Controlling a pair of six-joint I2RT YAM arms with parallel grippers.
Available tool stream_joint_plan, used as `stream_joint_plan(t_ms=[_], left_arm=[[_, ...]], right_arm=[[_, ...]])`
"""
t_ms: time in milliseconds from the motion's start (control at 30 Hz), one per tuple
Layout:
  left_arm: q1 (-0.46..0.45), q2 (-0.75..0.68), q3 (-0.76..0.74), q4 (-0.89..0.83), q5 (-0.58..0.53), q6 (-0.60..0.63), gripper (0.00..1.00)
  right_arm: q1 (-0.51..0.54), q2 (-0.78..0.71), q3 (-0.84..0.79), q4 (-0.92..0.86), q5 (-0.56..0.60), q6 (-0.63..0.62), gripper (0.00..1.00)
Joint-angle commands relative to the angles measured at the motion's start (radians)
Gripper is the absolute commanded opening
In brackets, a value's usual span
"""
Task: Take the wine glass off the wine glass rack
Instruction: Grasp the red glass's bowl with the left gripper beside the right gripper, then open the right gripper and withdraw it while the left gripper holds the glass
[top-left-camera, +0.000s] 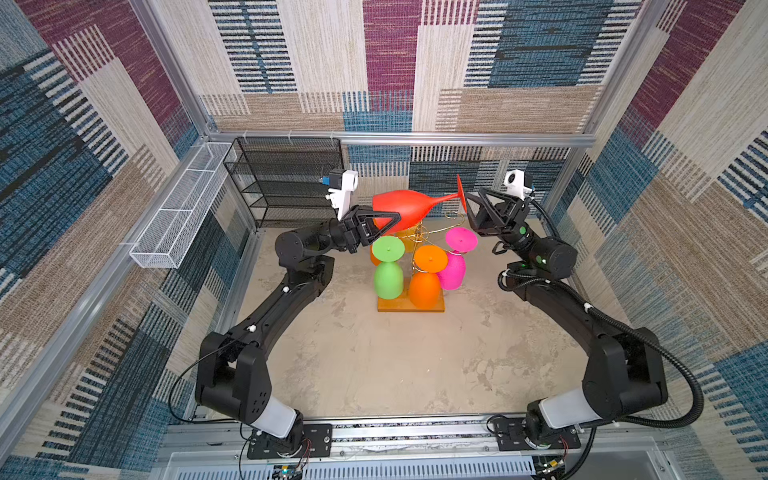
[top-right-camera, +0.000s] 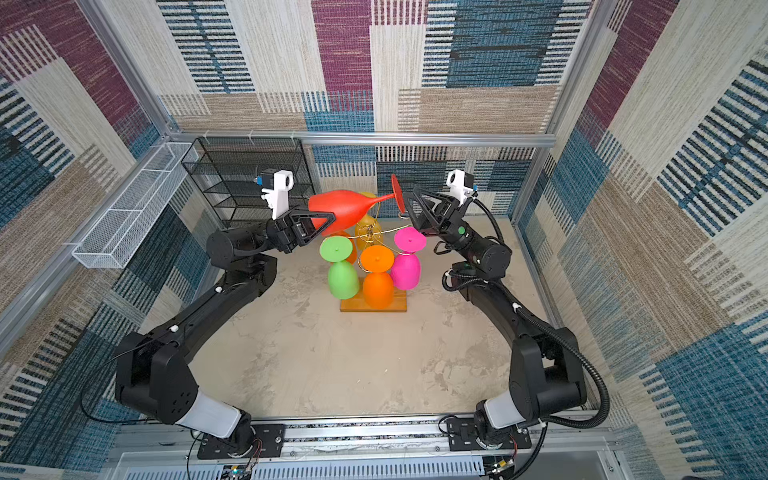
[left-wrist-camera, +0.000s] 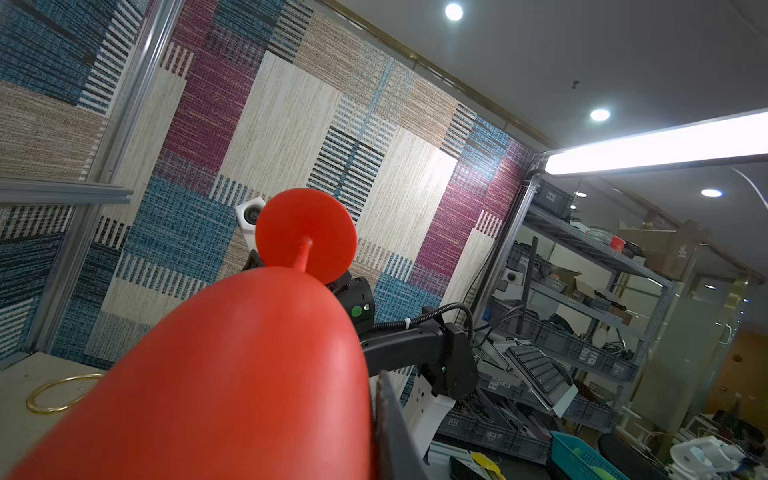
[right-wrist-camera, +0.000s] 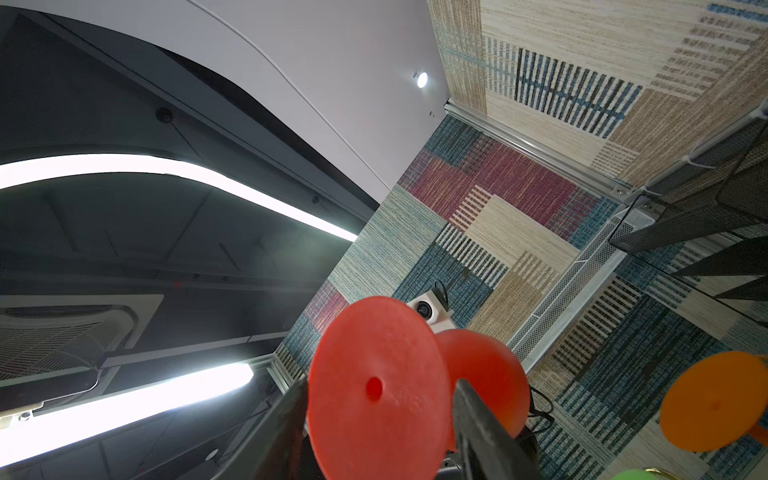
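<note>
Above the wine glass rack (top-left-camera: 436, 306), a red wine glass (top-left-camera: 409, 208) lies on its side in the air, higher than the gold wire scrolls in both top views. Its bowl points to the left of the rack's post and its round foot to the right. The left gripper (top-left-camera: 392, 219) is pressed together on the bowl near its mouth, pinching the glass. In the left wrist view the red bowl (left-wrist-camera: 249, 374) fills the foreground, with one dark finger (left-wrist-camera: 390, 428) against its side.

The right gripper (top-left-camera: 469, 210) stands spread at the foot end, up and to the right of the rack. In the right wrist view the foot disc (right-wrist-camera: 374, 386) sits between its two fingers (right-wrist-camera: 291, 419). Whether they touch the disc's edge cannot be told.

On the rack itself, a green glass (top-left-camera: 388, 280), an orange glass (top-left-camera: 424, 289) and a pink glass (top-left-camera: 453, 270) hang bowl-down with feet up on the near side. A yellow glass (top-right-camera: 368, 226) hangs behind the post. The rack's wooden base rests on the mottled beige table (top-left-camera: 374, 374).

Behind the rack and to its left stands a black mesh shelf unit (top-left-camera: 286, 183). Farther left of the rack, a long white mesh basket (top-left-camera: 183, 208) runs along the wall frame.
</note>
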Motion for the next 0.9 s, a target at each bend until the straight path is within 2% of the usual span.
stream_joint_plan(t_ms=[0,67,167,300,367,433,500,567,633,867], left_arm=[[0.001,-0.019,0.010,0.071,-0.016,-0.042,0.07],[0.001,-0.035,0.009,0.071,-0.014,-0.041,0.04],[0.000,-0.060,0.009,0.070,-0.011,-0.035,0.03],[0.001,-0.120,0.003,-0.031,0.005,0.037,0.02],[0.001,-0.186,-0.007,-0.240,0.008,0.189,0.01],[-0.001,-0.281,0.006,-0.624,-0.041,0.464,0.01],[-0.012,-0.355,0.049,-0.997,-0.135,0.735,0.01],[-0.017,-0.398,0.093,-1.203,-0.197,0.884,0.00],[-0.021,-0.418,0.133,-1.312,-0.203,0.935,0.01],[-0.096,-0.466,0.130,-1.337,-0.141,0.919,0.00]], right_arm=[[-0.019,-0.040,-0.010,0.071,-0.015,-0.053,0.72],[-0.037,-0.078,-0.019,-0.012,-0.023,-0.113,0.77],[-0.055,-0.146,-0.007,-0.231,-0.050,-0.268,0.79],[-0.062,-0.288,0.096,-0.808,0.001,-0.713,0.80],[-0.062,-0.354,0.151,-1.028,0.083,-0.906,0.81],[-0.063,-0.405,0.188,-1.174,0.168,-1.042,0.81],[-0.062,-0.446,0.214,-1.283,0.238,-1.146,0.81],[-0.062,-0.475,0.223,-1.353,0.296,-1.212,0.81],[-0.062,-0.492,0.224,-1.414,0.354,-1.264,0.80],[-0.062,-0.490,0.206,-1.521,0.483,-1.324,0.80]])
